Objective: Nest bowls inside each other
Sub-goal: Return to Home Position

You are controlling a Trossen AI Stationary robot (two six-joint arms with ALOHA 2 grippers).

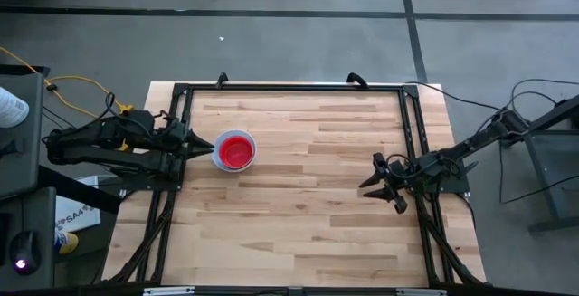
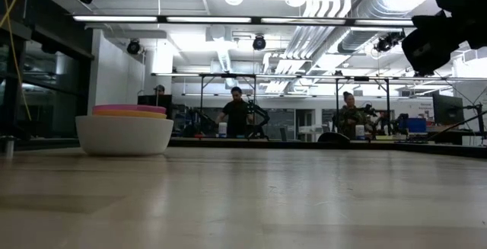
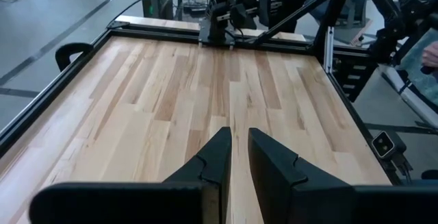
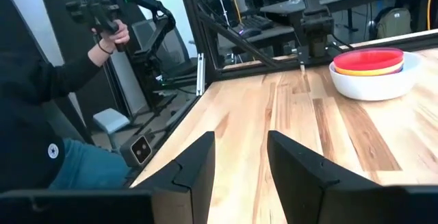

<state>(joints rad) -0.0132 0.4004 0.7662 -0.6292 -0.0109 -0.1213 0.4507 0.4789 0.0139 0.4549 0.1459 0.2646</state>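
Risk now centres on the left gripper (image 1: 201, 143), which we see from above with its tips just beside the rim of the nested bowls (image 1: 234, 151); it does not touch them and sits well above them. Its fingers (image 3: 217, 157) stand nearly together with a narrow gap between them, and they hold nothing. The stack rests on the wooden table (image 1: 317, 196) toward the left arm's side. The white bowl (image 2: 124, 136) is outermost, with the yellow rim (image 2: 129, 114) and the red-pink rim (image 2: 129, 108) standing proud above it. We judge that a low sideways move of the left arm could clip the white rim. Light plastic on smooth wood would probably slide or tip, and the upper bowls could lift out of their seats. The right gripper (image 1: 380, 184) sits well apart near the opposite edge, fingers (image 4: 195, 166) spread and empty, so we expect no threat to the stack from it. A person's hand (image 4: 113, 33) appears close beside that side's frame, so a wide swing of the right arm could come near it.
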